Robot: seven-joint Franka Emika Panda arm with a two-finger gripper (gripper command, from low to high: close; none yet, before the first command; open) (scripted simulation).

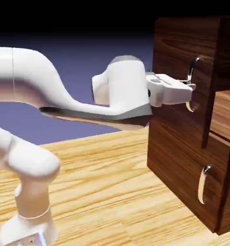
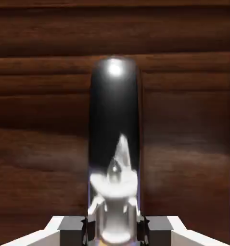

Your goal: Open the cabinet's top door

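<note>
Two small grey fingertips of mine, the gripper, are closed on the curved silver handle of the top door. One tip sits against each side of the metal, with the handle held between them.

In the hand view, the handle rises large beyond my fingertips, its rounded end dark and glossy with a bright white spot. Nearer my fingers it turns to pale, mirror-like shine, with broken white reflections. Behind it, the top door spreads out to both sides of my fingers, dark brown, its wood grain running across the view. Past the door's edge, a narrow strip shows black above and blue-violet below.

In the exterior view, my white arm reaches toward the exterior view's right, and my fingers meet the handle partway along its length. Some of the handle shows above my fingers and some below. The top door is right in front of them, on the upper part of the dark wood-grain cabinet.

Below my fingers, and apart from them, is the lower door with its shorter curved silver handle. Pale, yellowish wood planks spread out beneath my arm.
</note>
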